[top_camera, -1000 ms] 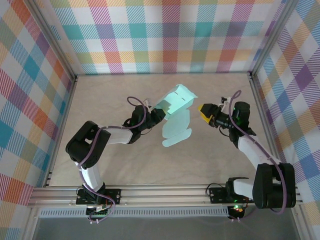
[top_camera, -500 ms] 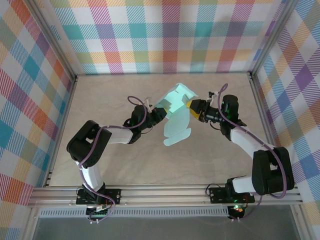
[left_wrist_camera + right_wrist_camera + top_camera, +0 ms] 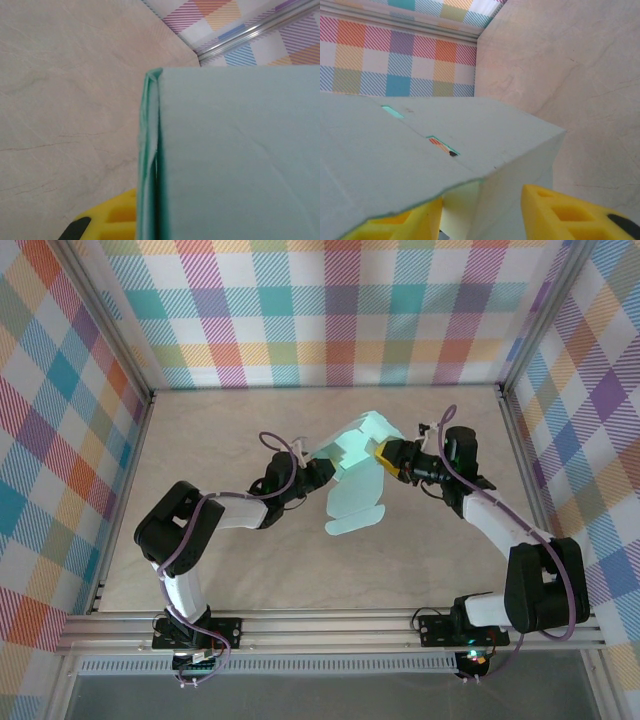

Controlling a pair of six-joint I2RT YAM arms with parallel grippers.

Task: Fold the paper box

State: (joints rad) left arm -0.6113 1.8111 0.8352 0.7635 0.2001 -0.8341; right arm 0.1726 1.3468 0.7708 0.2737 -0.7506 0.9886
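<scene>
Bare surface (image 3: 250,570) lay open by the arm bases. Mid-surface, the left hand (image 3: 320,471) was clamped on the left edge of the paper box (image 3: 357,444), holding it raised. The right hand (image 3: 384,457) had its yellow fingers (image 3: 560,212) astride the right edge, but I could not tell whether they gripped. Beyond, open room ran to the plaid wall (image 3: 330,320).
</scene>
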